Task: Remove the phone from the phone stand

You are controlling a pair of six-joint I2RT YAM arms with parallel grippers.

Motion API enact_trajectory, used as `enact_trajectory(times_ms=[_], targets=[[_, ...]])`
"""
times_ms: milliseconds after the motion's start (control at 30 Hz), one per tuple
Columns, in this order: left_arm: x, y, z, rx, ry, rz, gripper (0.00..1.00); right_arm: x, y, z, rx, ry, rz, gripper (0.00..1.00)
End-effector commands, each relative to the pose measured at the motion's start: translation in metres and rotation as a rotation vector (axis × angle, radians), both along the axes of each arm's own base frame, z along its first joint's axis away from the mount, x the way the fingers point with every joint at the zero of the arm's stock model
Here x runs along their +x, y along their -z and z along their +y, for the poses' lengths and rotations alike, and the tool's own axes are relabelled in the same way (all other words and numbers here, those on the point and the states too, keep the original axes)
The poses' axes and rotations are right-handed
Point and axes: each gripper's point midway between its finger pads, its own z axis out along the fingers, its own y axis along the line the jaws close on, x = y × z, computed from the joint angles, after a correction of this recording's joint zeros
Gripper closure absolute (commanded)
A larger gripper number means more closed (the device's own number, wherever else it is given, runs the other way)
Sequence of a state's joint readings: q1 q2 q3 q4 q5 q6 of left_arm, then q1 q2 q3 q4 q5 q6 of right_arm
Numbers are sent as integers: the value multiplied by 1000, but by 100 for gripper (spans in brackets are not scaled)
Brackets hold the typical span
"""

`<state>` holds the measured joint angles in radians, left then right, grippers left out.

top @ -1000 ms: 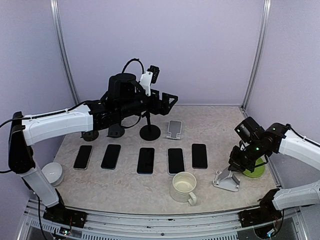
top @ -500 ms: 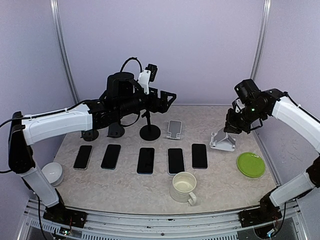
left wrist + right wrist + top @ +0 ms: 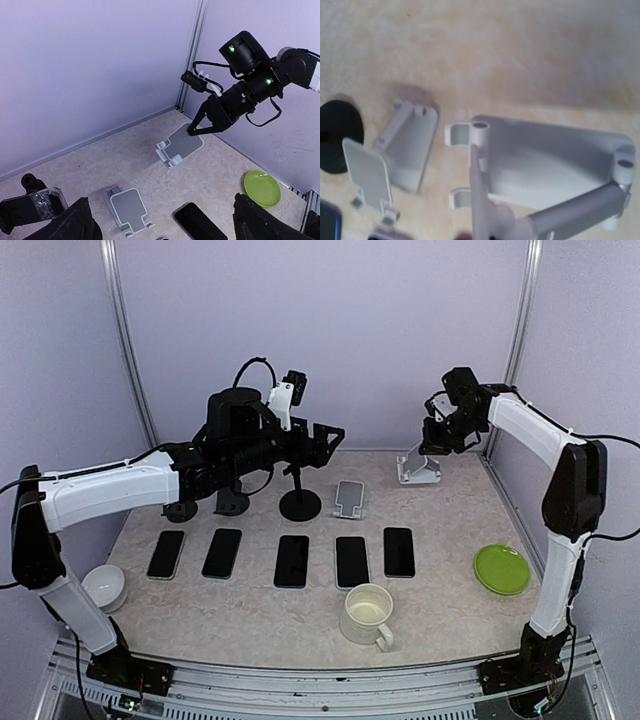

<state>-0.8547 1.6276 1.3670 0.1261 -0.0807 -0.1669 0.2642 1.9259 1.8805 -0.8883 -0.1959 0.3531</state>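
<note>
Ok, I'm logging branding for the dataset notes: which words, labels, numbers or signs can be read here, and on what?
None can be read.
The five phones lie with dark, blank screens.
The mug, the green plate, the grey stand by the back wall and the grey stand behind the phones show plain surfaces with no print.
The right wrist view is too blurred to show fine marks.

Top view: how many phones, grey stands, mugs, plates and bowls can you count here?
Phone: 5
Grey stand: 2
Mug: 1
Green plate: 1
White bowl: 1
Total: 10
</note>
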Motion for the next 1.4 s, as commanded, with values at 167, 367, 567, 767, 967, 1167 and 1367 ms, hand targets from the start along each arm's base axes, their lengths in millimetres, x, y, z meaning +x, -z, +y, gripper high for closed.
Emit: enact_trajectory(times_ms=[167,367,567,767,967,1167,1367], targets=[[0,-19,22,-26,-45,-45,6,34,26,12,-23,-210,2,100],[2,-16,25,-23,-43,-41,6,31,61,10,-31,-283,70,100],[5,-14,25,-17,-33,-38,6,34,80,9,-21,-325,102,100],[6,-16,29,-11,-35,-40,6,34,92,4,-29,-311,130,90],[7,-15,33,-9,-42,-41,6,41,71,-3,-26,-200,93,18],[7,-16,36,-20,-53,-41,6,31,68,-21,-53,29,96,0],[6,-16,38,-26,-62,-39,5,4,95,17,12,93,135,0]])
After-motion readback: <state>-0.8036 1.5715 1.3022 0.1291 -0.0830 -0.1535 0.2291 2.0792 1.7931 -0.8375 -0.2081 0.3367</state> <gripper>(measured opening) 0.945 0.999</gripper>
